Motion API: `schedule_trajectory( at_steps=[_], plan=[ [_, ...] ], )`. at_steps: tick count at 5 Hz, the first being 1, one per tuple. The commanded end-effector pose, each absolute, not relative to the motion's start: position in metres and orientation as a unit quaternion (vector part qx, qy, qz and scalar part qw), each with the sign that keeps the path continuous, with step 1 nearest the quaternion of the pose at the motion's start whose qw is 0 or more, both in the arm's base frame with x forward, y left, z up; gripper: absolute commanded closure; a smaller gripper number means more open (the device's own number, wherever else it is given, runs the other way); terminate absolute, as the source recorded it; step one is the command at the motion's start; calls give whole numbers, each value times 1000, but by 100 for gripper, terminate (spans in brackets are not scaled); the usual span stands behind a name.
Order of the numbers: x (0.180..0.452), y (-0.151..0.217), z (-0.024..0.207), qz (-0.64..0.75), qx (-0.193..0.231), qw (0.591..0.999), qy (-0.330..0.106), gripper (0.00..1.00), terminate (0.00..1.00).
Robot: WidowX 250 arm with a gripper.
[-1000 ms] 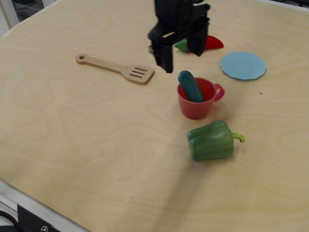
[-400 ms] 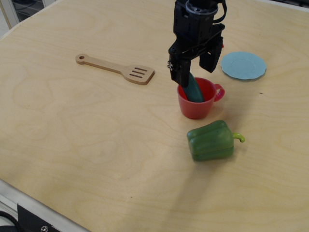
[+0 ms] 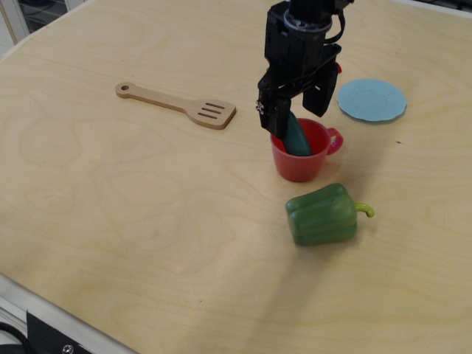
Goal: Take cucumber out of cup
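On the desk (image 3: pixel 110 221), the hand (image 3: pixel 298 116) straddles the cucumber (image 3: pixel 297 138), which leans in the cup (image 3: pixel 300 158). Its fingers look parted, gripping nothing, though the view is unclear. Close squarely, then lift straight, so the cup stays put.

Pale plywood table (image 3: pixel 133 221); on it: wooden spatula (image 3: pixel 177 105); red cup (image 3: pixel 299 161); green pepper (image 3: pixel 323 214); blue plate (image 3: pixel 372 100).

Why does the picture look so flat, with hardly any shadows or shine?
In the observation.image view, the light is soft and even: the green pepper and red cup cast only faint shadows on the wooden table. No strong glare; the spatula is sharp, the black gripper a dark mass.
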State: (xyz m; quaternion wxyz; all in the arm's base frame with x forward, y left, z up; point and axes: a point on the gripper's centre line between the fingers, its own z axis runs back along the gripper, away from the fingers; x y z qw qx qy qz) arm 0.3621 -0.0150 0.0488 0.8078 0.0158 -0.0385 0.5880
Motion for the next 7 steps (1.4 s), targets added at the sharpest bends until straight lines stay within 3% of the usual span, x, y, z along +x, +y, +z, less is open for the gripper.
schedule_trajectory(
  at_steps=[1, 2, 5, 6, 7],
  plan=[
    [377, -6, 61, 592, 6, 804, -56, 100, 0],
    [375, -6, 66, 590, 11, 805, -51, 100, 0],
    [348, 5, 116, 601, -16, 795, -83, 100, 0],
    [344, 22, 129, 610, -7, 786, -102, 100, 0],
    [330, 66, 123, 641, 30, 758, -116, 100, 0]
  ],
)
